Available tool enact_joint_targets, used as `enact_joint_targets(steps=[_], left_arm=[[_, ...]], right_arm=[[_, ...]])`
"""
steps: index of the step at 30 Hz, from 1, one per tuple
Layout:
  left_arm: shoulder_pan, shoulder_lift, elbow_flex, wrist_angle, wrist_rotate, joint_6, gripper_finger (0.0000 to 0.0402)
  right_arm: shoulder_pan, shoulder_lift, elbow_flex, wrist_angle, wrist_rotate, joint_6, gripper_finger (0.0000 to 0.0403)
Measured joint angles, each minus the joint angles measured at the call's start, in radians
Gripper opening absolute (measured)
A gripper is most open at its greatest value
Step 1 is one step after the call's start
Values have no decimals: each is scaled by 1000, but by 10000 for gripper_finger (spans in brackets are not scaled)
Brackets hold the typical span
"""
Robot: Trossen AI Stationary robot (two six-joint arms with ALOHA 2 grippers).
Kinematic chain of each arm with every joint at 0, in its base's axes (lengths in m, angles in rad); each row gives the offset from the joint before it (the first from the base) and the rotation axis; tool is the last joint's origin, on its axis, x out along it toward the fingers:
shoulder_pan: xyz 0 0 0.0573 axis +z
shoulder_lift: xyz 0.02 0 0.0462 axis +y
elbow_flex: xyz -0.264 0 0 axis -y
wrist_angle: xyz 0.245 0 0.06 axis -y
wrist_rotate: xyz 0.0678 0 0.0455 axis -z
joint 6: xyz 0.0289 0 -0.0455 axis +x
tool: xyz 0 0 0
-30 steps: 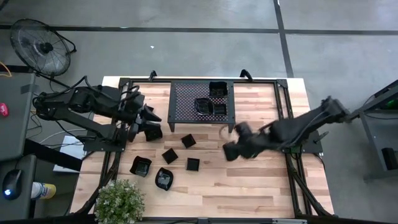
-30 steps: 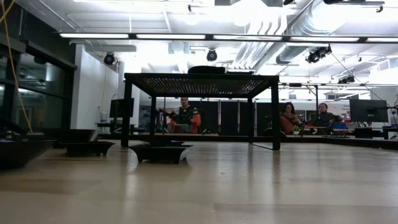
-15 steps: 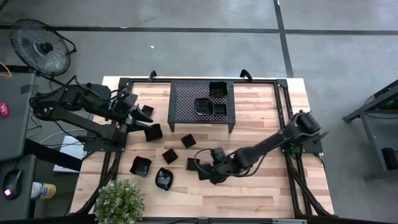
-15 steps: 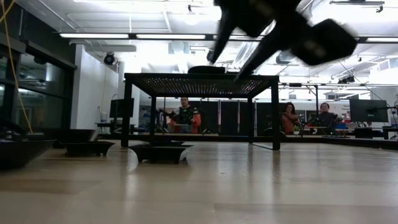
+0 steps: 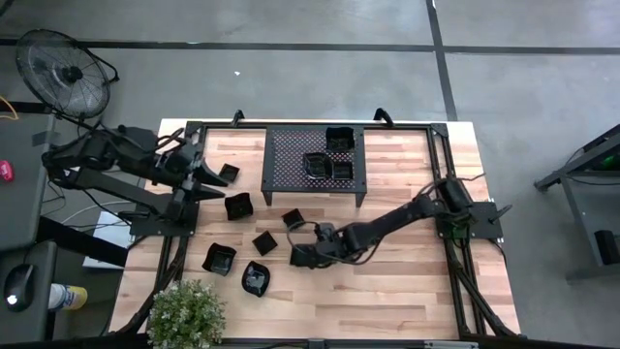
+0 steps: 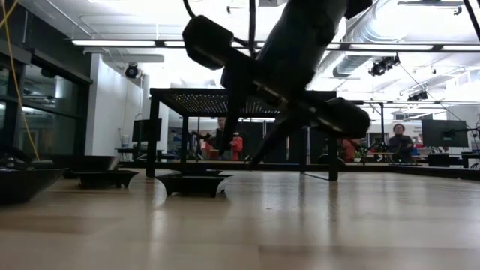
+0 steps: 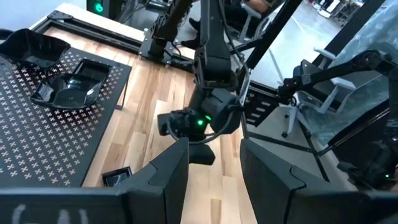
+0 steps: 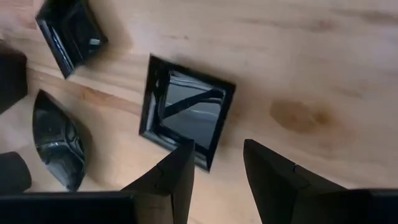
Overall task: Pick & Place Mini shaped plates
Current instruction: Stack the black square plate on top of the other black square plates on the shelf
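Several mini shaped plates lie loose on the wooden table, among them a square one, a tilted one and a wavy-rimmed one. Three more sit on the black rack. My right gripper hangs open just above a small square plate, which shows past its fingertips without being touched. In the low view the right gripper reaches down in front of the rack. My left gripper is open and empty at the table's left edge, beside a small plate.
A potted plant stands at the front left corner. The perforated rack stands on legs at the back middle. Black frame rails run along the table's sides. A fan stands on the floor. People sit in the room beyond.
The right arm swung from the table's right-middle leftward and down, now over the square plate near the front centre. The left arm drew back toward the left edge.
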Motion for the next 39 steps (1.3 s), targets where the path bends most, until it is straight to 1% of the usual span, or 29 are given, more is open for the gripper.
enact_joint_targets(steps=[7,13,19,22,26,34,39], left_arm=[[0,-4,0,-9,0,1,142],[0,-7,0,-9,-1,2,142],[0,-7,0,-12,0,2,142],[0,-7,0,-13,0,3,142],[0,-7,0,-14,0,11,142],[0,-7,0,-14,0,19,142],[0,-7,0,-14,0,22,142]], right_arm=[[-18,0,2,6,-3,-20,134],[-17,38,2,20,-22,-5,134],[-16,62,2,70,-10,9,133],[-19,62,2,67,-3,6,128],[-20,62,2,60,-14,-3,101],[-20,62,2,48,-25,-41,12],[-20,62,2,49,-30,-48,4]])
